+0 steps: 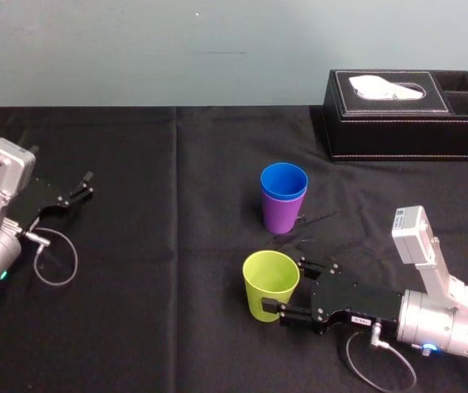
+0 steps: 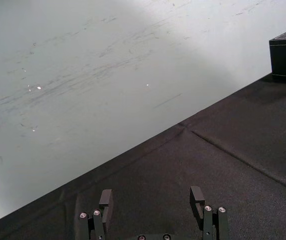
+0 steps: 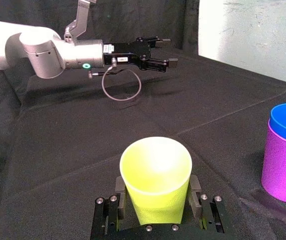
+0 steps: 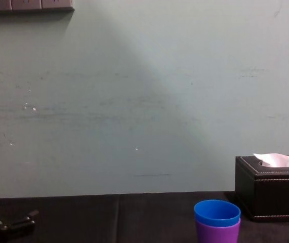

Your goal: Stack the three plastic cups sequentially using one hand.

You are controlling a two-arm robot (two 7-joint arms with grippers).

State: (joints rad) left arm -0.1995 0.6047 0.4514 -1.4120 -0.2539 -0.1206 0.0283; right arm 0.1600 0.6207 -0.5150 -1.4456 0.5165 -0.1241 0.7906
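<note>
The yellow-green cup (image 1: 270, 282) stands upright on the black tablecloth at front centre. My right gripper (image 1: 285, 285) reaches in from the right, one finger on each side of the cup's lower body; in the right wrist view both fingers (image 3: 120, 189) rest against the yellow-green cup (image 3: 156, 185). Behind it, the blue cup (image 1: 283, 180) sits nested inside the purple cup (image 1: 281, 216), upright and apart from the gripper. The same blue cup (image 4: 216, 212) in the purple cup (image 4: 217, 234) appears in the chest view. My left gripper (image 1: 84, 185) is parked at the far left, open and holding nothing.
A black tissue box (image 1: 406, 115) with a white tissue stands at the back right by the wall. A loop of cable (image 1: 56, 264) hangs beside the left arm. The black cloth (image 1: 168, 246) covers the table between the two arms.
</note>
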